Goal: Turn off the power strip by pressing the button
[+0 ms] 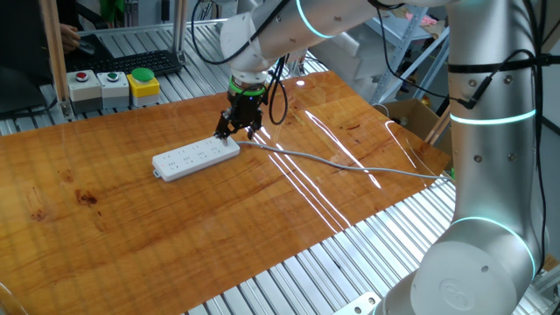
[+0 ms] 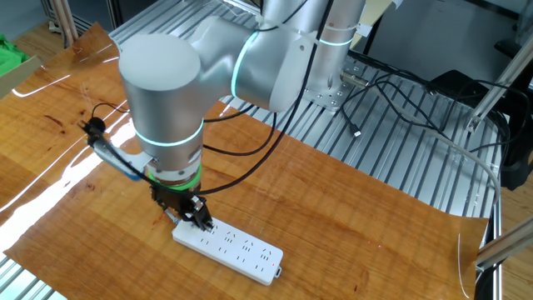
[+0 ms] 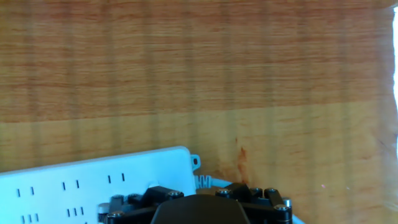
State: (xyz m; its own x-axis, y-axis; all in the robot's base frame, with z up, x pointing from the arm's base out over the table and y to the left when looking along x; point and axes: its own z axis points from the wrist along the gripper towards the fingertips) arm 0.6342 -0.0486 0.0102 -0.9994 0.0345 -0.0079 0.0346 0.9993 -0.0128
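Note:
The white power strip (image 1: 194, 157) lies flat on the wooden table, with its grey cable (image 1: 350, 166) running off to the right from one end. My gripper (image 1: 238, 133) is low over the cable end of the strip. In the other fixed view its tip (image 2: 201, 219) is at or just above the far end of the strip (image 2: 233, 247). The hand view shows the strip's end (image 3: 93, 180) with sockets and the cable's strain relief (image 3: 203, 182). The dark body of the hand fills the bottom edge. The button is hidden under the hand. The first fixed view shows the gap between the fingertips.
A control box (image 1: 114, 85) with red, green and yellow buttons and a keyboard (image 1: 140, 61) sit beyond the far left table edge. A cardboard box (image 1: 411, 118) is at the right edge. The arm's base (image 1: 490, 175) stands front right on the slatted metal surface.

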